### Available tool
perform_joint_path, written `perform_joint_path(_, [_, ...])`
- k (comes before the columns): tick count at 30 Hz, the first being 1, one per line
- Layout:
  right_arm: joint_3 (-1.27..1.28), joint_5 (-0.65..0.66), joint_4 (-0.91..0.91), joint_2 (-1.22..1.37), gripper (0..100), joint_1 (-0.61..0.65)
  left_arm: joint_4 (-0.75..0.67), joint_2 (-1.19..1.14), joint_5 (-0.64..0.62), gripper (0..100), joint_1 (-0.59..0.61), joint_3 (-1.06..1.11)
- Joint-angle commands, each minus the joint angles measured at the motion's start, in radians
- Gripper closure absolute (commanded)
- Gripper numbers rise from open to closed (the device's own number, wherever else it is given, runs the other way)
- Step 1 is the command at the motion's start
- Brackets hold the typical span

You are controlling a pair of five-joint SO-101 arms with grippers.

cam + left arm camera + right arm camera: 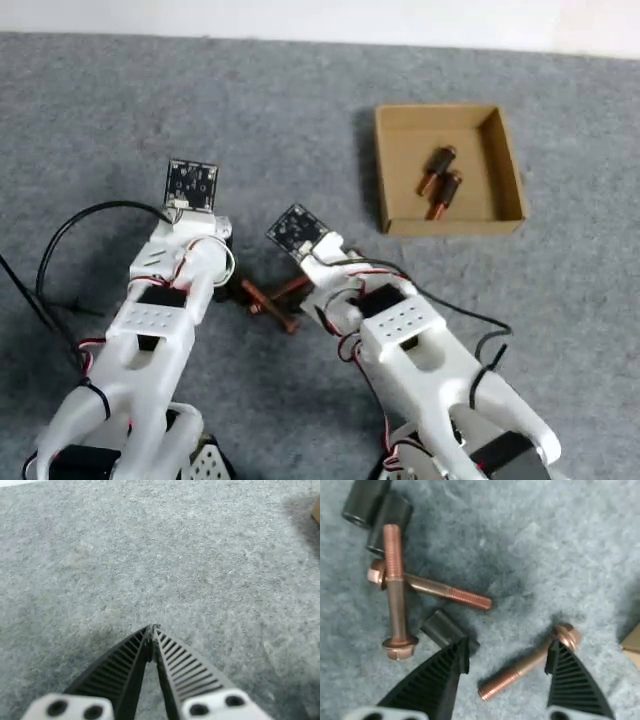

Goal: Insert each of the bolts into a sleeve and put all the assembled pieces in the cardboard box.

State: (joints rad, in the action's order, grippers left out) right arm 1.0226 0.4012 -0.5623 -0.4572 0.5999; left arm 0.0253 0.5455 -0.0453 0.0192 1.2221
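High view: two assembled pieces (pixel 440 180) in the cardboard box (pixel 500 165); bolts (pixel 522 669) and sleeves (pixel 445 630) lie loose; right tool (pixel 509 650) partly open and empty, left tool (pixel 152 630) closed on nothing.

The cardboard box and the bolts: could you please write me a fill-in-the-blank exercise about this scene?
The cardboard box holds ___ assembled pieces. Outside it, ___ loose bolts lie on the carpet. The fingers of the right gripper stand ___, with one bolt between them. The fingers of the left gripper are ___.
Missing words: two; three; open; shut.
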Motion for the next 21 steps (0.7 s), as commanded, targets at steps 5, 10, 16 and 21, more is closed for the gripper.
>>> perform_joint_path(5, [-0.058,0.048,-0.061,0.008,76.3,0.101,-0.021,-0.002,-0.011,99,0.013,-0.053])
perform_joint_path(10, [-0.061,0.055,-0.059,0.008,76.3,0.099,-0.021,-0.002,-0.011,99,0.013,-0.053])
perform_joint_path(16, [-0.056,0.057,-0.058,0.01,76.3,0.099,-0.021,-0.002,-0.011,99,0.013,-0.053])
perform_joint_path(21, [-0.054,0.077,-0.031,0.012,76.3,0.105,-0.021,-0.002,-0.011,99,0.013,-0.053])
